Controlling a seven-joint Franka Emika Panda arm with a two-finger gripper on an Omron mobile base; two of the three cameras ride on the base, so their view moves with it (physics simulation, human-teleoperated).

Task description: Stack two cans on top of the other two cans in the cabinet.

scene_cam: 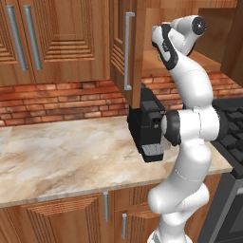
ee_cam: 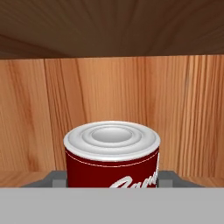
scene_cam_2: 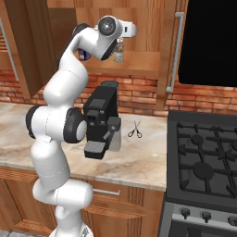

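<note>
The cabinet (scene_cam: 121, 47) stands with its door swung open, and my arm reaches in over its shelf (scene_cam_2: 143, 62). In the hand view the red can (ee_cam: 112, 164), silver lid up, sits close between my grey fingers (ee_cam: 57, 178), and the gripper (ee_cam: 112, 177) is shut on its sides. Behind it is the cabinet's wooden back wall. In the right base view the pale green can (scene_cam_2: 119, 52) stands on the shelf just under my hand. The blue can (scene_cam_2: 83, 54) peeks out behind my upper arm. The gripper's tips are hidden by the wrist in both base views.
A black coffee machine (scene_cam: 147, 123) stands on the marble counter (scene_cam: 61, 156) right in front of my arm. Scissors (scene_cam_2: 135, 129) lie beside it. A black stove (scene_cam_2: 203, 157) is to the right, and the open door's edge (scene_cam: 135, 52) hangs near my arm.
</note>
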